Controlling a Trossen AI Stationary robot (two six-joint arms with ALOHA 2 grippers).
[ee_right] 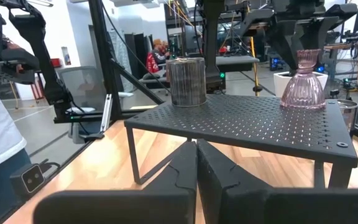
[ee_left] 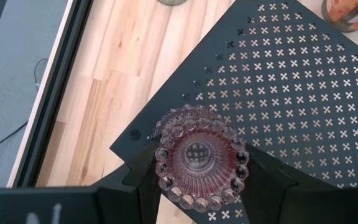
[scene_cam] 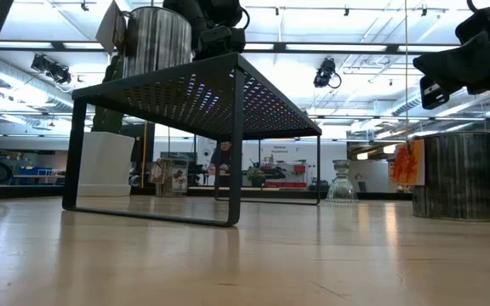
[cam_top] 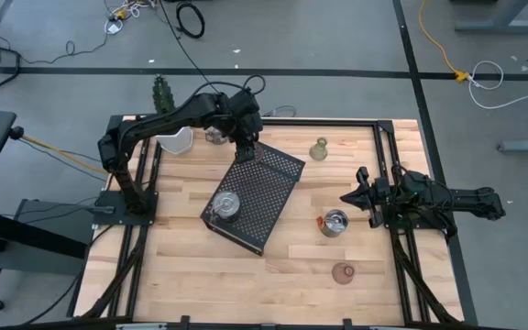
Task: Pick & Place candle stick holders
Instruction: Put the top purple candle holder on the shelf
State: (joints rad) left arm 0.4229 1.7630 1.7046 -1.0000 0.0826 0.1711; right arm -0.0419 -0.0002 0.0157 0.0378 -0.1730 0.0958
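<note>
Looks like the left gripper point(ee_left: 199, 163) is clamping a pink glass holder point(ee_left: 199, 158) right at the black tray point(cam_top: 269, 188)'s upper corner, mid-frame, so it's placing it; next it probably needs to let go and lift.

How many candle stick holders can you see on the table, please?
3. On the black tray: pink holder at the left gripper. On the table: olive holder, second pink holder.
</note>
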